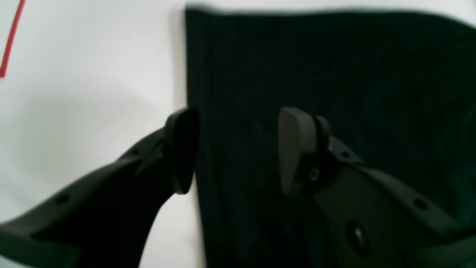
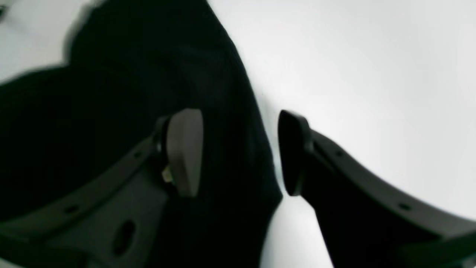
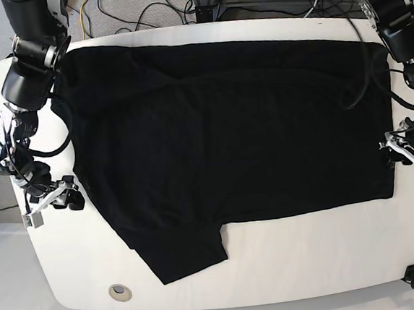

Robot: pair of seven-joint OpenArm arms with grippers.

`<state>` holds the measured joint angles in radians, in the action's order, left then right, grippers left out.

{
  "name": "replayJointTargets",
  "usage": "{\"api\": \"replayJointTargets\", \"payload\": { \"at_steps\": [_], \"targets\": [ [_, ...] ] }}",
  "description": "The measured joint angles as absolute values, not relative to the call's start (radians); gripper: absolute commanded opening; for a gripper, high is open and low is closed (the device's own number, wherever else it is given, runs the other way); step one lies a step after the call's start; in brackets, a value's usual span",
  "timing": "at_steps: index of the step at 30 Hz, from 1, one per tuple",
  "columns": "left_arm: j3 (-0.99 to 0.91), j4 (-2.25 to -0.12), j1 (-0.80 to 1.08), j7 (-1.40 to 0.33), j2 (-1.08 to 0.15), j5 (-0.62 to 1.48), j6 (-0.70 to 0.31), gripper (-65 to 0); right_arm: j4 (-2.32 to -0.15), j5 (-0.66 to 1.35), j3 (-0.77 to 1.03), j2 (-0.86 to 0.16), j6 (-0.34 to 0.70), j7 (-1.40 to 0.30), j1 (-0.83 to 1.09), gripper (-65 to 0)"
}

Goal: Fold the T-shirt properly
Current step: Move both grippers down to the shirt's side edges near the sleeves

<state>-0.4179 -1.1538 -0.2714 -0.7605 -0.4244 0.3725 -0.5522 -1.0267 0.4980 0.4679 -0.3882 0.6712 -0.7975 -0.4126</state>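
Black cloth covers most of the white surface [image 3: 275,272] — the T-shirt [image 3: 227,131] lies spread flat, one sleeve reaching toward the lower left of the base view. At that view's right edge the left claw [image 1: 238,150] stands open astride the shirt's side edge, gripping nothing. At the left edge the right claw [image 2: 240,152] gapes wide over the opposite edge — also empty.
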Motion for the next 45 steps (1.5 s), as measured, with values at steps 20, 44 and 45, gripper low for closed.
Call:
{"api": "replayJointTargets", "payload": {
  "at_steps": [20, 44, 45],
  "targets": [
    [-0.438, -1.134, -0.292, -0.748, -0.425, 0.358, -0.546, -31.7, -0.842, 0.373, 0.427, -0.339, 0.677, -0.661, -0.465, -32.7],
    [-0.439, -1.116, -0.3, -0.739, -0.422, 0.355, -0.531, -31.7, -0.835, 0.312, 0.4, -0.338, 0.638, -0.617, -0.455, -33.0],
    [-0.439, -1.116, -0.3, -0.739, -0.422, 0.355, -0.531, -31.8, -0.834, 0.31, 0.4, -0.338, 0.635, -0.614, -0.451, -34.8]
  ]
}}
